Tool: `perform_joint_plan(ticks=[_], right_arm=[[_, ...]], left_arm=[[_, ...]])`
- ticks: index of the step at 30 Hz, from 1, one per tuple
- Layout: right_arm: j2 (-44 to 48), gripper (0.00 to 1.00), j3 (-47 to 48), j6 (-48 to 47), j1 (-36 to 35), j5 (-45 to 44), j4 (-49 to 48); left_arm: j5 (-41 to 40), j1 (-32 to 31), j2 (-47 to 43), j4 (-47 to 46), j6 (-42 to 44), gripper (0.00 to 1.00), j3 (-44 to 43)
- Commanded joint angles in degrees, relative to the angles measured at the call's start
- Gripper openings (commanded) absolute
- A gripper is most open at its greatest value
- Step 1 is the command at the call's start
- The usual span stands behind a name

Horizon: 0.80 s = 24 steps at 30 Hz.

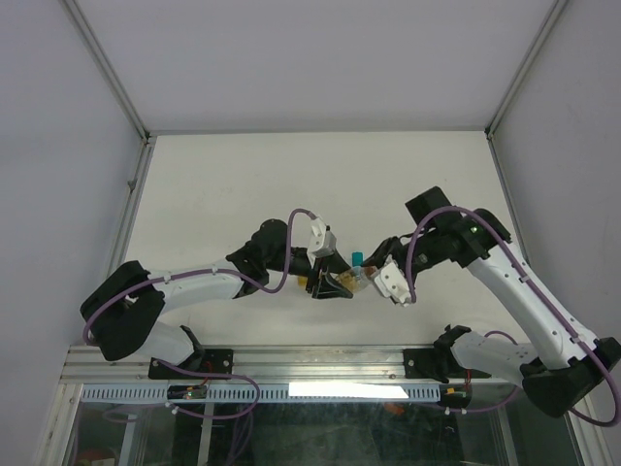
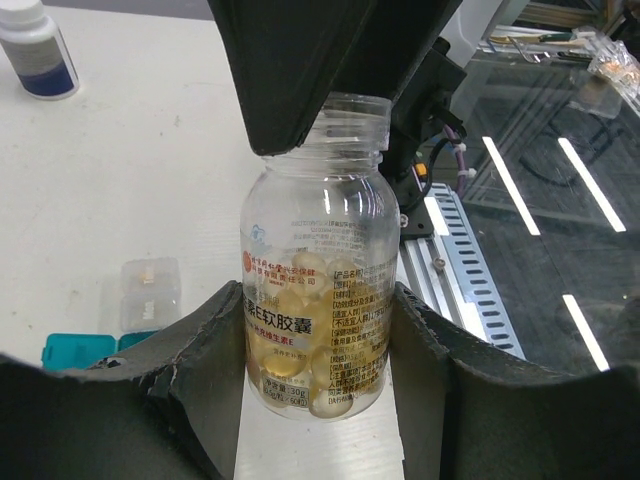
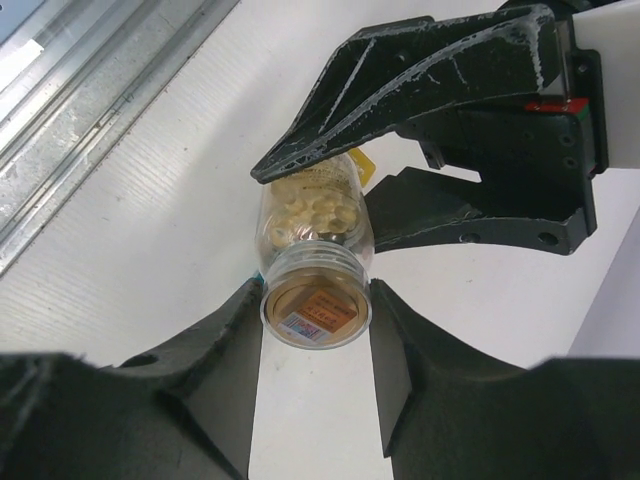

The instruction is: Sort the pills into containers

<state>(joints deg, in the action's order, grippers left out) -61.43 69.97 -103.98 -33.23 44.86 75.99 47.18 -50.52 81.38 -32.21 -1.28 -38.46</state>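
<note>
A clear pill bottle (image 2: pixel 318 300) full of yellow softgels is held between both grippers well above the table. My left gripper (image 2: pixel 320 335) is shut on its labelled body. My right gripper (image 3: pixel 315 325) is shut on its threaded neck, whose mouth end (image 3: pixel 316 305) faces that camera. In the top view the bottle (image 1: pixel 358 280) sits between the left gripper (image 1: pixel 338 282) and the right gripper (image 1: pixel 375 275). A clear pill box (image 2: pixel 150 292) and a teal pill box (image 2: pixel 78 350) lie on the table to the left. The teal box (image 1: pixel 357 257) and a yellow box (image 1: pixel 303 282) also show from above.
A white bottle with a dark blue band (image 2: pixel 35 50) stands at the far left of the left wrist view. The metal rail at the table's near edge (image 2: pixel 455 260) runs close beside the bottle. Enclosure walls (image 1: pixel 116 97) frame the white table (image 1: pixel 320 175).
</note>
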Motion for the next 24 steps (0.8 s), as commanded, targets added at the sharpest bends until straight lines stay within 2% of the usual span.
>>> perform_joint_plan(ticks=[1,4,7,9,10,14,18,22,24], right_arm=[[0.84,0.41,-3.24,4.78,0.32,3.86,-3.37],[2.49,0.57,-4.66,17.95,0.35,4.07,-10.88],[3.45,0.72,-4.01,25.37,0.34,2.34,-14.05],[3.74,0.91,-2.56,29.76,0.40,2.13,-14.21],[4.00,0.95,-1.73,32.16,0.42,2.11,-14.13],[7.28,0.99,0.60,44.69,0.64,2.00,-14.40],[11.52,0.99,0.31,69.67,1.04,-2.33,-18.19],[8.15,0.99,3.32,78.54,1.61,-1.17,-10.66],[7.55,0.99,2.05,81.09,2.89,-1.45,-11.54]], left_arm=[[2.80,0.42,0.09,-1.82,0.07,0.00,-1.30],[2.81,0.38,0.09,-1.99,-0.13,0.00,-1.12],[2.71,0.41,0.10,-2.45,-0.17,0.00,-0.72],[2.56,0.42,0.11,-2.93,-0.29,0.00,-0.44],[2.43,0.42,0.09,-3.16,-0.37,0.00,-0.29],[1.28,0.42,-0.09,-6.27,-2.41,0.00,1.49],[-1.92,0.38,-1.94,-8.75,-4.32,0.00,3.51],[-6.38,-0.49,-3.38,-11.18,-5.56,0.00,5.12],[-8.59,-1.43,-3.56,-12.17,-5.52,0.00,5.38]])
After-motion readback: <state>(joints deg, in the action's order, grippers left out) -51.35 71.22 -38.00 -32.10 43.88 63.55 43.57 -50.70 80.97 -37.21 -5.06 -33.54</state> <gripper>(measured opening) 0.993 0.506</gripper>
